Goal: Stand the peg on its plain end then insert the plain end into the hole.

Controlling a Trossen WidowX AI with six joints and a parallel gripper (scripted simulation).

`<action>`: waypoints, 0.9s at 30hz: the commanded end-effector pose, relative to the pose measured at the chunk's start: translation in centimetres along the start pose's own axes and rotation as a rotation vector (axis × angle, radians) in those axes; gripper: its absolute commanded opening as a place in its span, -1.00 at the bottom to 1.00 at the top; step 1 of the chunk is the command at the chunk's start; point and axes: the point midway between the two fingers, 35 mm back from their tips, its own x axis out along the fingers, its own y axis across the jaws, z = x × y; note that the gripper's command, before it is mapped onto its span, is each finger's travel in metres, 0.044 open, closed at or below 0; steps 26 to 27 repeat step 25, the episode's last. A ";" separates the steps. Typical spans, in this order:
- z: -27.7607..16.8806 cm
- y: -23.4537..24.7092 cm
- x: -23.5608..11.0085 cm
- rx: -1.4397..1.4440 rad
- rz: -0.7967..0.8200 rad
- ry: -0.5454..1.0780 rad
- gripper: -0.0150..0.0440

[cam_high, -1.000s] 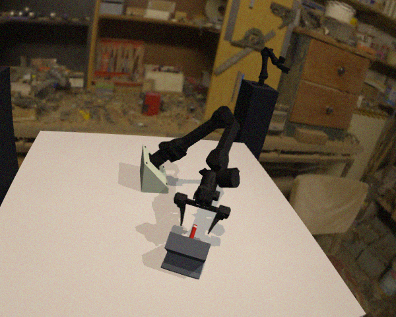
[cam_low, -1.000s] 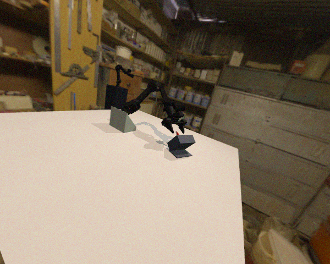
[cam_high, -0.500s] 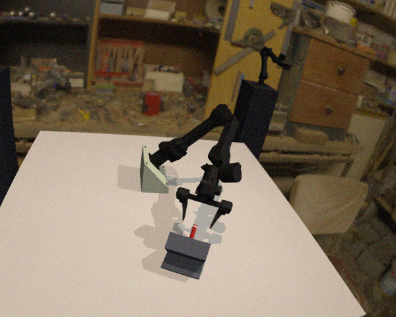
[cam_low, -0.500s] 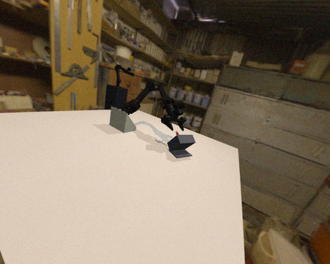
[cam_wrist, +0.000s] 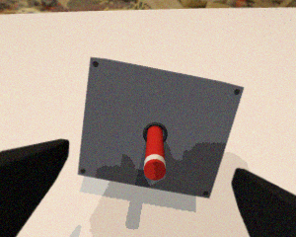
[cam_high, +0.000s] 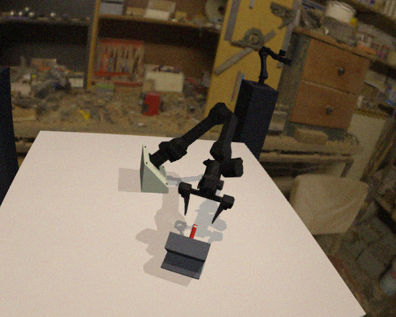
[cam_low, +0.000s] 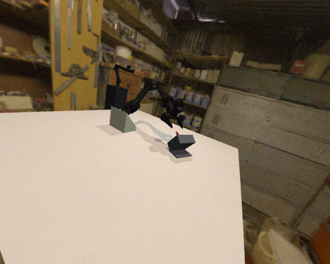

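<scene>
Wrist view: the pincer is spread wide, released and gripping nothing; beyond it the peg sits in the sloped panel hole, banded end out. Judged final step: retreat clear without nudging it.

- Your gripper hangs wide open and empty above the table, both fingers well apart from everything
- Ahead of it the red peg sticks out of the hole in the grey panel; its banded end juts toward you between the fingers, with air on both sides
- The panel block stands in the way lower down
- The pale green wedge stands at the arm's base, beside the gripper's rear side
- A dark pillar stands behind the table's far edge
</scene>
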 end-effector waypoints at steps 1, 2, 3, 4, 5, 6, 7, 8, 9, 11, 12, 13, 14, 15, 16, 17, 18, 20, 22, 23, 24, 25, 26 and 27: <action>-0.1 0.0 -0.6 -0.004 0.002 0.004 1.00; -0.1 0.0 -0.8 -0.004 0.002 0.004 1.00; -0.1 0.0 -0.9 -0.004 0.001 0.004 1.00; -0.1 0.0 -1.0 -0.004 0.001 0.004 1.00; 0.0 0.0 -1.1 -0.004 0.001 0.004 1.00; 0.0 0.0 -1.3 -0.004 0.001 0.003 1.00; 0.0 0.0 -1.4 -0.004 0.001 0.003 1.00; 0.0 0.0 -1.5 -0.003 0.001 0.003 1.00; 0.0 0.0 -1.6 -0.003 0.001 0.003 1.00; 0.0 0.0 -1.9 -0.003 0.000 0.003 1.00; 0.0 0.0 -2.0 -0.003 0.000 0.003 1.00; 0.0 0.0 -2.1 -0.003 0.000 0.003 1.00; 0.1 0.0 -2.3 -0.003 0.000 0.003 1.00; 0.1 0.0 -2.4 -0.003 0.000 0.003 1.00; 0.1 0.0 -2.5 -0.002 -0.001 0.003 1.00; 0.1 0.0 -2.6 -0.002 -0.001 0.003 1.00; 0.1 0.0 -2.8 -0.002 -0.001 0.003 1.00; 0.1 0.0 -3.0 -0.002 -0.001 0.003 1.00; 0.2 0.0 -3.1 -0.002 -0.001 0.003 1.00; 0.2 0.0 -3.2 -0.002 -0.001 0.003 1.00; 0.2 0.0 -3.3 -0.002 -0.001 0.003 1.00; 0.2 0.0 -3.5 -0.002 -0.001 0.003 1.00; 0.2 0.0 -3.5 -0.002 -0.001 0.003 1.00; 0.2 0.0 -3.5 -0.002 -0.001 0.003 1.00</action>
